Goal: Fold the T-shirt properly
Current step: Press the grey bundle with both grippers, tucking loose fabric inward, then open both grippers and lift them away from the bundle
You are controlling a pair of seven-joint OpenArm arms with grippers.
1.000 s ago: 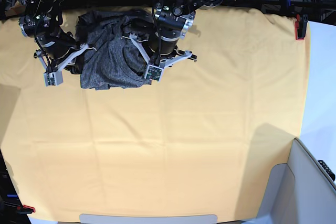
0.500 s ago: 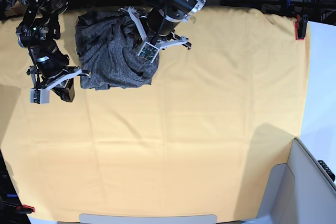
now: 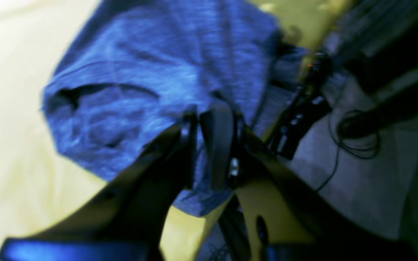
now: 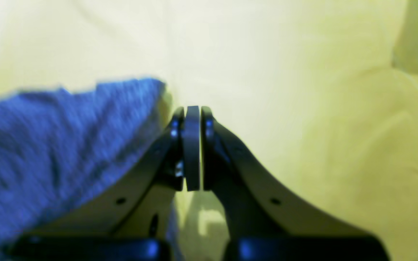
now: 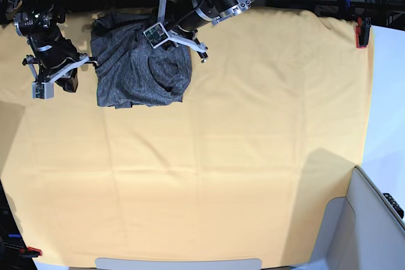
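Observation:
The T-shirt [image 5: 136,67], charcoal grey, lies in a folded bundle at the table's far left; the wrist views tint it blue [image 3: 140,83] [image 4: 49,145]. My left gripper [image 5: 179,31] hangs tilted over the shirt's far right corner. In the blurred left wrist view, my left gripper [image 3: 202,112] has its jaws almost together, and I see no cloth between them. My right gripper [image 5: 69,81] stands just left of the shirt, apart from it. My right gripper [image 4: 192,108] is shut and holds nothing, with bare yellow cloth under it.
A yellow cloth [image 5: 221,156] covers the whole table. Red clamps [image 5: 362,33] [image 5: 28,252] pin it at the far right and the near left corner. A pale bin [image 5: 373,219] stands at the near right. Dark cables and gear [image 3: 357,127] lie behind the far edge.
My left gripper has left the shirt's right edge and drawn back toward the far edge. My right gripper moved out to the left, then toward the far edge. The shirt's right part lies spread a little wider.

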